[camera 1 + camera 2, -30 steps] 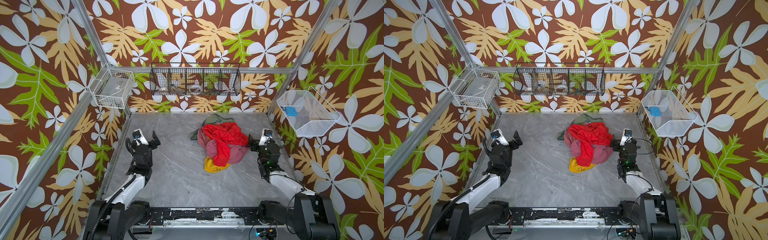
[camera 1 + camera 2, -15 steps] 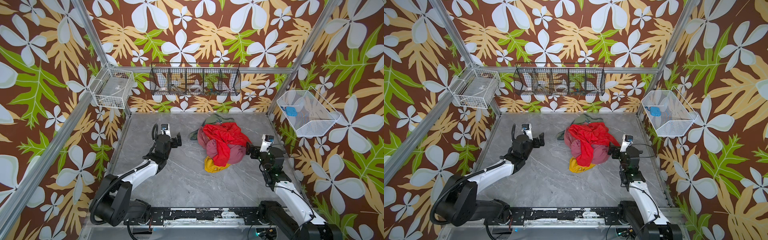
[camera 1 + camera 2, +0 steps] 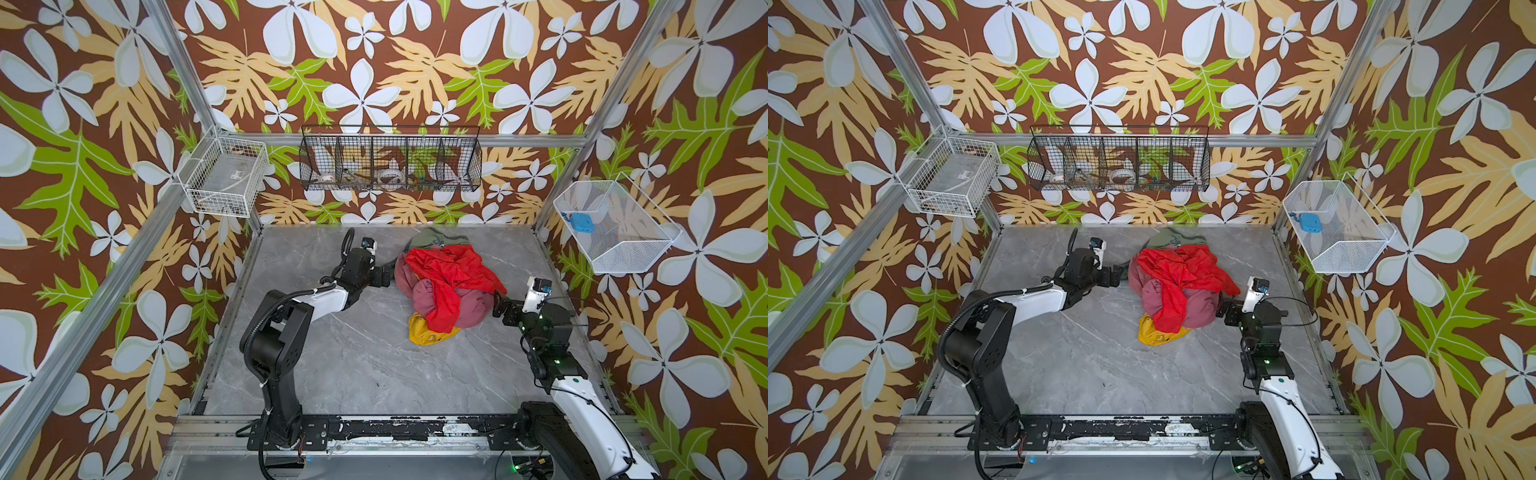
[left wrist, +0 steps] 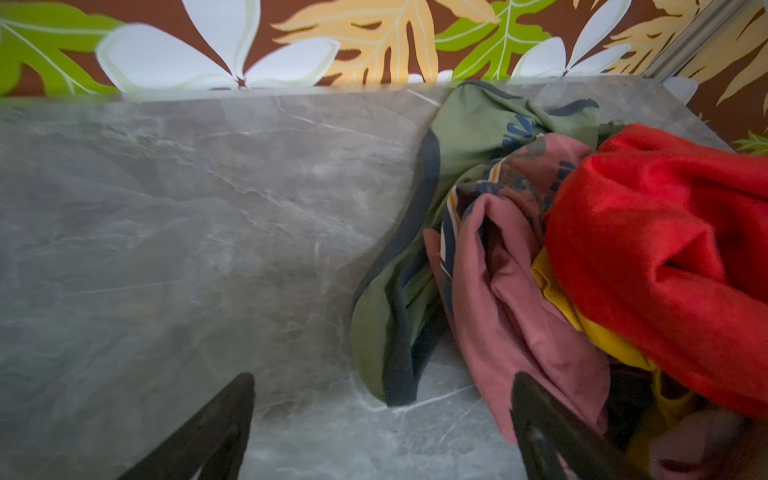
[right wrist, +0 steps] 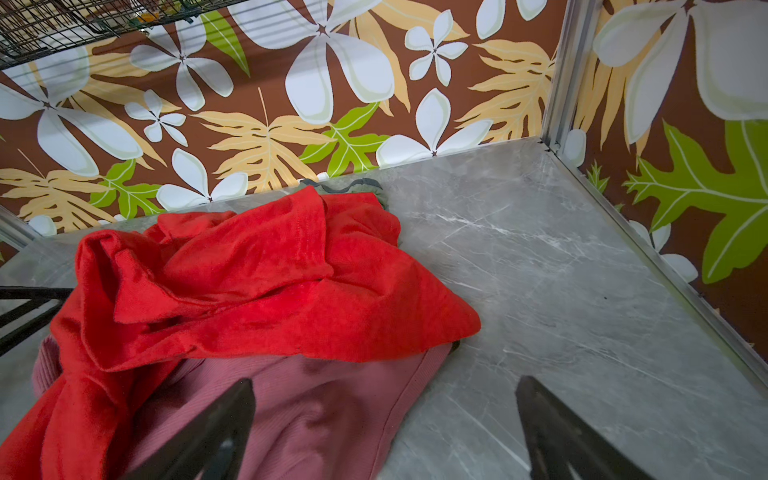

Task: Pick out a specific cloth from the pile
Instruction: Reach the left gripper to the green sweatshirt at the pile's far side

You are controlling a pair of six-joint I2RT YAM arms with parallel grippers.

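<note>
1. Fabric is our concern here: the cloth (image 4: 469, 133), olive-green with dark trim, lies on the pile's (image 3: 444, 286) back-wall side, mostly under a pink garment (image 4: 519, 291) and a red garment (image 4: 665, 249).
2. We judge it light, limp and stretchy. It will drape, and may drag its neighbours along.
3. A trimmed flap (image 4: 386, 332) spills onto the table (image 4: 166, 208), free of the heap. We would pinch there.
4. The left gripper (image 4: 382, 379) stands wide and empty, just before that flap.
5. The right gripper (image 5: 384, 382) is also spread and holds nothing, one finger over the pink garment.
</note>
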